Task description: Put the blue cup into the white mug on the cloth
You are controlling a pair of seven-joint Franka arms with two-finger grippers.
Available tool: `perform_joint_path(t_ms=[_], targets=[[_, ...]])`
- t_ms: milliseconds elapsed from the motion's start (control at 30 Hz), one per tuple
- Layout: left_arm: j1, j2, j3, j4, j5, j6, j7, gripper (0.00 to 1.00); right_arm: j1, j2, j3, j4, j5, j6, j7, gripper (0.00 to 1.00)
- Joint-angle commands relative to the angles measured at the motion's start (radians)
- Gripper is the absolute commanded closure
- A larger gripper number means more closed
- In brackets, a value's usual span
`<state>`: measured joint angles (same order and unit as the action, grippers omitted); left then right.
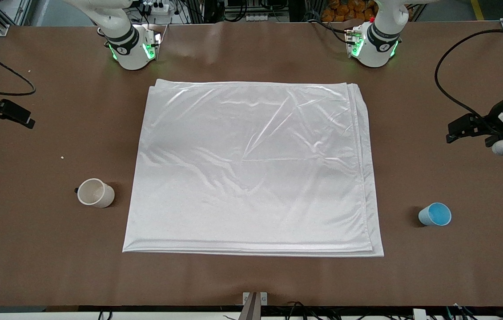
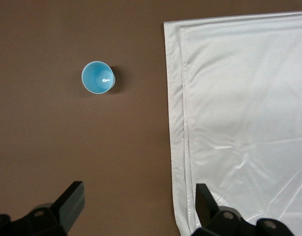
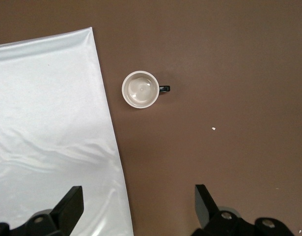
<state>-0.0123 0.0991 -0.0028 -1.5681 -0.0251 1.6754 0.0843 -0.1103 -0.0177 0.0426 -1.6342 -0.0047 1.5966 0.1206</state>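
Note:
The blue cup [image 1: 435,214] stands upright on the brown table, beside the cloth [image 1: 251,169] toward the left arm's end; it also shows in the left wrist view [image 2: 97,77]. The white mug [image 1: 95,193] stands upright on the table beside the cloth toward the right arm's end, its dark handle pointing away from the cloth; it shows in the right wrist view [image 3: 140,90]. The left gripper [image 1: 453,132] hangs open and empty high over the table and the cloth's edge [image 2: 139,201]. The right gripper [image 1: 26,120] hangs open and empty high over the cloth's other edge [image 3: 138,201]. Nothing lies on the cloth.
The two arm bases [image 1: 133,49] [image 1: 373,46] stand farther from the front camera than the cloth. Black cables [image 1: 447,84] [image 1: 6,71] trail over both ends of the table. Small white crumbs [image 1: 62,157] lie on the table near the mug.

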Motion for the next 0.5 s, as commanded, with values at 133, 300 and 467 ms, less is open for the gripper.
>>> perform_joint_path(t_ms=[133, 300, 467], targets=[[-0.002, 0.007, -0.003, 0.016, 0.024, -0.002, -0.011, 0.0, -0.015, 0.005, 0.01, 0.016, 0.017, 0.003, 0.004, 0.0], [-0.005, 0.01, -0.003, 0.016, 0.025, -0.002, -0.012, 0.0, -0.017, 0.01, 0.01, 0.016, 0.017, 0.003, 0.004, 0.0], [-0.005, 0.027, -0.002, 0.016, 0.03, 0.0, -0.011, 0.0, -0.008, 0.01, 0.011, 0.016, -0.001, 0.003, 0.004, 0.0]])
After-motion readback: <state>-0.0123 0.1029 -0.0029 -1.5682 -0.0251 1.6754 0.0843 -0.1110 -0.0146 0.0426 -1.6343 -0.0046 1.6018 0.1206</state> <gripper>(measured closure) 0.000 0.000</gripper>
